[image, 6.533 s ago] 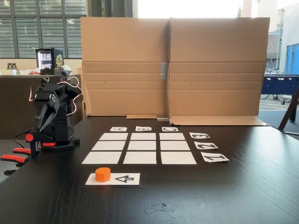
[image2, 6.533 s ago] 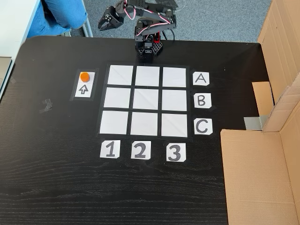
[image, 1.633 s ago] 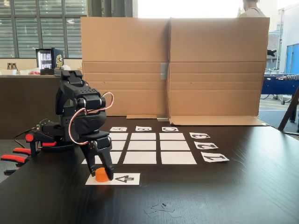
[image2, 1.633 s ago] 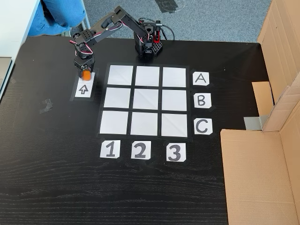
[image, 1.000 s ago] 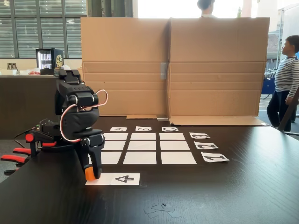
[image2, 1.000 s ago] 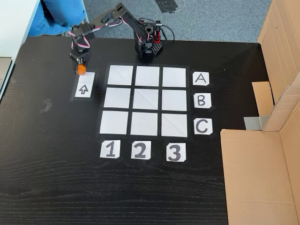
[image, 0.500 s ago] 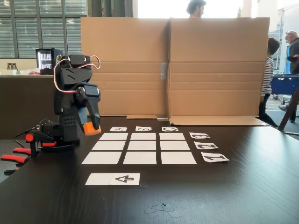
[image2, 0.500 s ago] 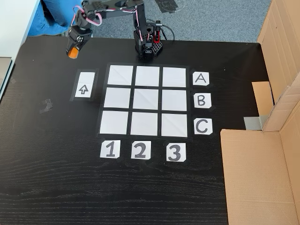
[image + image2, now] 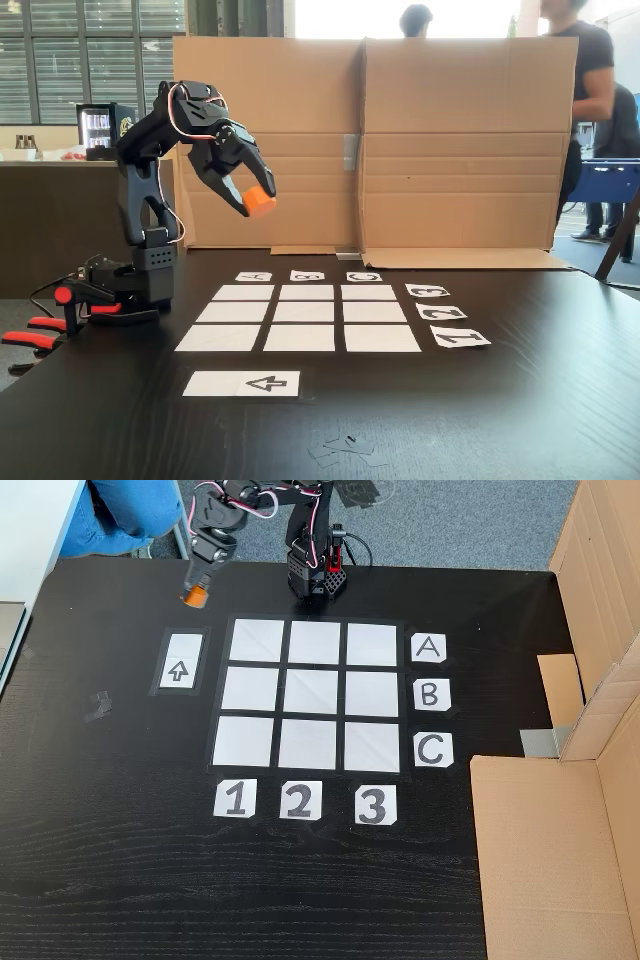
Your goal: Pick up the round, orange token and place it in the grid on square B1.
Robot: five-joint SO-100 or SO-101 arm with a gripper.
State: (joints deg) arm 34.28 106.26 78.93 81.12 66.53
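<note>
Lifted clear of the arrow strip (image 9: 182,661), the token (image 9: 258,204) now rides high, pinched in the closed gripper (image 9: 194,595), so it can swing toward B1 (image 9: 249,691) unobstructed.

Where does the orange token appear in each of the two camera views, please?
Fixed view from table height: token held aloft in the gripper, upper left, above the grid's left side.
Fixed view from above: token at upper left, beyond the arrow strip.
Shared landmark: the arrow strip.
</note>
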